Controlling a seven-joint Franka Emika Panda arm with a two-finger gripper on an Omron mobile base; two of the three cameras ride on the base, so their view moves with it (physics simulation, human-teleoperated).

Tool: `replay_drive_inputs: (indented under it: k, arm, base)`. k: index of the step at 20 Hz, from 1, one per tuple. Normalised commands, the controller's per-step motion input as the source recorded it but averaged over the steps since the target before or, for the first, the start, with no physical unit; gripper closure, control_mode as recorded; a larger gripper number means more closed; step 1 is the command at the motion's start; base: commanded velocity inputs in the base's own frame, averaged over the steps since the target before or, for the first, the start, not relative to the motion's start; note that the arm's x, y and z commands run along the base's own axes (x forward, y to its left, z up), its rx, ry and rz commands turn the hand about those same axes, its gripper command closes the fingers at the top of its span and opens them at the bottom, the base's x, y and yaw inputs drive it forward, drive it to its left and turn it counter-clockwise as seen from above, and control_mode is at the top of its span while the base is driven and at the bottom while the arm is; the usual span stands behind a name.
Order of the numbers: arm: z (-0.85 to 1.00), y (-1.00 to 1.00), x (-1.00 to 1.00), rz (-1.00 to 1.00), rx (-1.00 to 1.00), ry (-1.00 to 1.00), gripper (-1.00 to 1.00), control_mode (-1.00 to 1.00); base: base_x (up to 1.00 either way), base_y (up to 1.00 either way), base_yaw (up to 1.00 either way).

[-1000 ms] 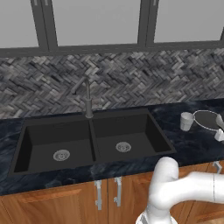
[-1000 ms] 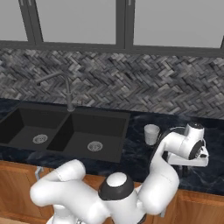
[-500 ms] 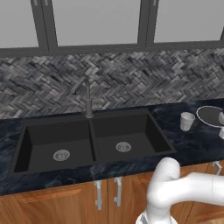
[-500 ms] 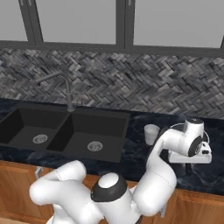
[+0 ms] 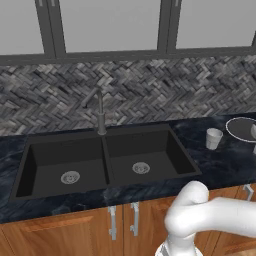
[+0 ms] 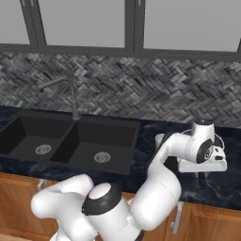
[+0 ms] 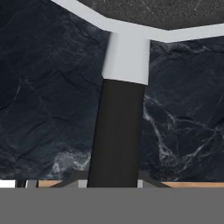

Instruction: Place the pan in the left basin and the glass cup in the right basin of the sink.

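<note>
My fingers (image 7: 112, 183) are drawn in narrow around the short black handle (image 7: 116, 135) of the pan (image 5: 240, 128). In the hand view the handle runs up from between them to a pale silvery bracket, and that bracket joins the thin pale rim of the pan at the top of the view. Behind the handle lies the dark marbled desk (image 5: 220, 167). Whether the pan rests on the desk or hangs just above it, I cannot tell.

From the left base view the pan is well to the right of the sink (image 5: 106, 165), at the edge of the view. Its dark inside faces up. The glass cup (image 5: 214, 138) stands upright on the desk between the sink and the pan. It is nearer the pan and apart from the sink's right rim.

The sink is set in the desk, with the left basin (image 5: 47, 162) and the right basin (image 5: 152, 150) on either side of its divider. Each shows a round silver drain in its black floor. The slim dark faucet (image 5: 101, 116) rises behind the sink, at the divider.

In the right base view my arm (image 6: 172, 148) reaches out to the right of the sink, with the hand low over the desk. Wooden cabinet fronts (image 5: 75, 230) run below the sink.
</note>
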Motion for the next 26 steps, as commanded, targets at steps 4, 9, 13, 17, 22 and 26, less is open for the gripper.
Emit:
replay_drive_inputs:
  k: [4,9,13,17,22,26]
  arm:
    - [0.44,0.18,-0.30,0.04,0.00,0.00,1.00,-1.00]
    - [0.42,0.21,-0.30,0.05,0.00,0.01,1.00,-1.00]
    - [0.33,0.32,-0.25,0.04,-0.03,0.00,1.00,-1.00]
    - [0.28,0.36,-0.14,0.01,-0.07,0.00,1.00,-1.00]
    - [0.22,0.38,-0.05,0.00,-0.07,0.00,1.00,-1.00]
    - [0.15,0.39,0.00,0.00,-0.07,0.00,1.00,-1.00]
  base:
    - [0.00,0.00,0.00]
    - [0.00,0.00,0.00]
    - [0.00,0.00,0.00]
    - [0.00,0.00,0.00]
    - [0.00,0.00,0.00]
    - [0.00,0.00,0.00]
